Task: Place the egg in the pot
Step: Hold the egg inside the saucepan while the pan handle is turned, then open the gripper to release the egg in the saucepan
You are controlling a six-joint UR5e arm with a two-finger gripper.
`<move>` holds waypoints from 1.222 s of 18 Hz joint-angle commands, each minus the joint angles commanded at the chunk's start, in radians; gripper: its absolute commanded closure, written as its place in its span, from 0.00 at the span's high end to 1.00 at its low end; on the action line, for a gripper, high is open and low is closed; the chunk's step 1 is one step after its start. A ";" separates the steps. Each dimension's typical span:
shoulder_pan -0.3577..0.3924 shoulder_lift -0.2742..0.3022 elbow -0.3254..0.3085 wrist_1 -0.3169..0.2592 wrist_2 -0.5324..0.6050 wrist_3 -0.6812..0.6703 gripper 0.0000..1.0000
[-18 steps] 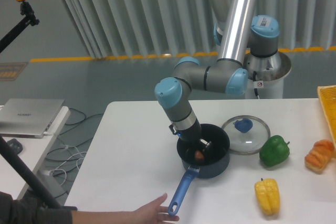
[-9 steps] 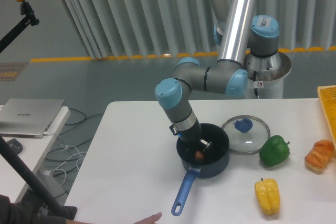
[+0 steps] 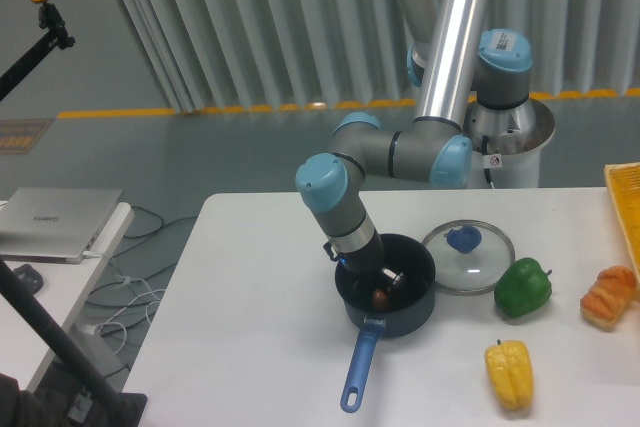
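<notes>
Dark navy pot (image 3: 410,315) with lighter-blue handle holds a brown-orange egg (image 3: 381,296); white table (image 3: 250,287); green pepper (image 3: 523,287), yellow pepper (image 3: 509,374), blue-knobbed clear lid (image 3: 467,244).

A robotics lab or test hall, not a home kitchen: the arm (image 3: 440,97) stands on a metal pedestal (image 3: 515,142) behind a plain white bench (image 3: 260,287), the grey floor carries a yellow safety line (image 3: 200,110), and a wall of grey vertical slats (image 3: 250,17) closes the back. A laptop (image 3: 60,222) sits on a side table with cables (image 3: 140,287) trailing below, and a camera stand (image 3: 35,32) leans in at left
</notes>
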State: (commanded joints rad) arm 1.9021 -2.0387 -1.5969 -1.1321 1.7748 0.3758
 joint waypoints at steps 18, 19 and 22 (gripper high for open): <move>0.000 0.005 -0.011 0.017 0.005 0.011 0.76; -0.002 0.005 -0.011 0.017 0.005 0.011 0.80; -0.002 0.006 -0.008 0.017 0.006 0.011 0.87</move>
State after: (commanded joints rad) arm 1.9006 -2.0325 -1.6045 -1.1152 1.7810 0.3866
